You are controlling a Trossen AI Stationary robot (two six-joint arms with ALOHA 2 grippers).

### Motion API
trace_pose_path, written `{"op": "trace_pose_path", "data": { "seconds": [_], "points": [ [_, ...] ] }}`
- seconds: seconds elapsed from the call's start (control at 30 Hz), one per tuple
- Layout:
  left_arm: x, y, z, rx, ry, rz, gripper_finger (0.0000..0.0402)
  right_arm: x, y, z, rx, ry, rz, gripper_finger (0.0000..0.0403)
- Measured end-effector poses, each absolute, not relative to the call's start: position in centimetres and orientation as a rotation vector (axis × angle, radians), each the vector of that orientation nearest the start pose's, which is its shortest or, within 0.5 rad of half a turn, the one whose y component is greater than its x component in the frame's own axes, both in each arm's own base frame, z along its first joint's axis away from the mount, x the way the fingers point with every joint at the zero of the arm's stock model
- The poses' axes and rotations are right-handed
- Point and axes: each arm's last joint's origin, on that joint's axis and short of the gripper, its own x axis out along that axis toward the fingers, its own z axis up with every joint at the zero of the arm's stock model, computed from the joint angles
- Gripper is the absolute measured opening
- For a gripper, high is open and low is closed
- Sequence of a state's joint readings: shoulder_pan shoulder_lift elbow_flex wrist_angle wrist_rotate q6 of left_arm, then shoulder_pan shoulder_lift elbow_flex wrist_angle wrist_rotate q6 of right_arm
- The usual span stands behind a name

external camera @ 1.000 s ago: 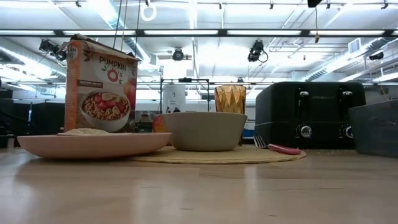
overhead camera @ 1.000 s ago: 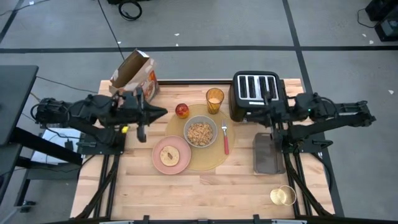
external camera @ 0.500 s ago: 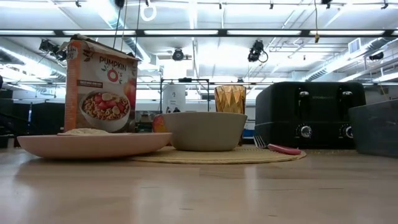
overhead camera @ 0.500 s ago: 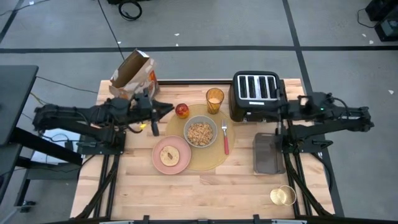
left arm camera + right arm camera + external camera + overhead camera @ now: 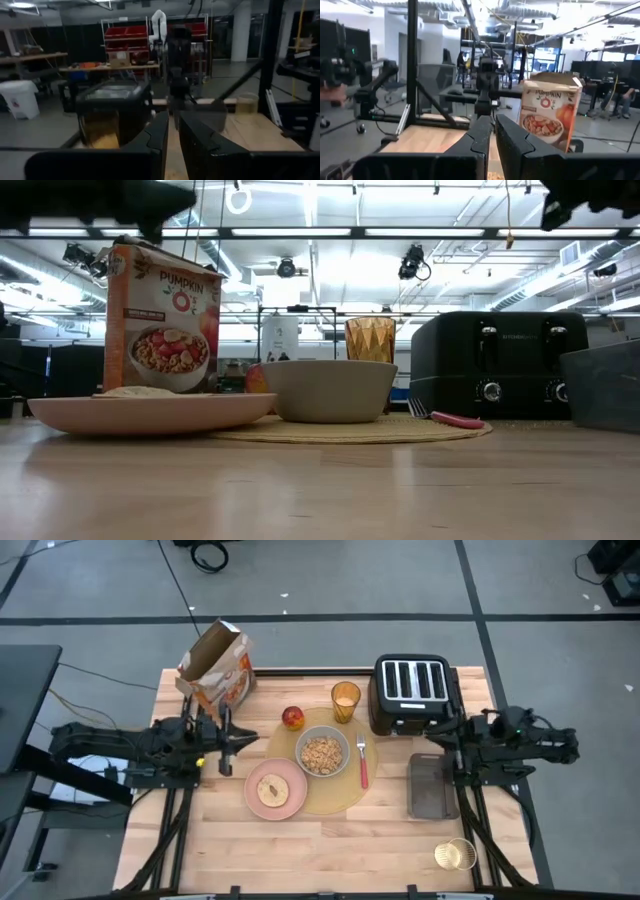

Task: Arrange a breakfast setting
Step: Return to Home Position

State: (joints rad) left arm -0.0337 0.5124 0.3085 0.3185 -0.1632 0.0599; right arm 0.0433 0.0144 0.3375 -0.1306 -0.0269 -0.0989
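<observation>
Breakfast setting sits mid-frame in the high view, on a wooden table [image 5: 330, 850]. At far left the left gripper [image 5: 173, 117] hangs over the table's left edge, pointing toward the setting. Its fingers are drawn together to a thin slit and grip nothing.

Above it, upper left, stands an open cereal box [image 5: 215, 665]. The low view reads "PUMPKIN" on its front, over a picture of a filled bowl.

Next comes the pink plate [image 5: 276, 789], overlapping the lower left rim of the round placemat [image 5: 335, 802] and carrying one round tan piece of food. An apple [image 5: 293, 718] rests at the mat's upper left rim. The grey bowl [image 5: 322, 753] stands mid-mat, filled with brown cereal. The faceted amber glass [image 5: 346, 700] stands at the mat's top rim. Its inside looks orange, but I cannot tell whether it holds drink.

The fork [image 5: 361, 760] lies on the mat just right of the bowl. Its long axis runs top to bottom of the frame, tines toward the top, red handle toward the bottom.

Right of the glass is a black four-slot toaster [image 5: 412, 692], its small lettering unreadable. Below it lies a grey tray [image 5: 432, 786], and a gold cup [image 5: 455, 854] stands at lower right. The right gripper [image 5: 493, 120] hangs near the toaster's lower edge, facing left, its fingers likewise closed to a slit with nothing between.
</observation>
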Motion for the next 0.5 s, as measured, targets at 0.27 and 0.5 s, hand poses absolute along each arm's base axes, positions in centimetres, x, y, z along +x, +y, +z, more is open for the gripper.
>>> {"op": "trace_pose_path", "data": {
  "seconds": [0.27,0.5],
  "points": [
    [10.7,0.3,19.2,-0.066,-0.188,0.116,0.0052,8.9,0.4,21.4,-0.079,-0.249,0.053,0.0038],
    [9.6,0.4,17.3,-0.092,-0.076,0.156,0.0053,10.0,0.5,17.3,0.054,-0.074,0.065,0.0039]
  ]
}}
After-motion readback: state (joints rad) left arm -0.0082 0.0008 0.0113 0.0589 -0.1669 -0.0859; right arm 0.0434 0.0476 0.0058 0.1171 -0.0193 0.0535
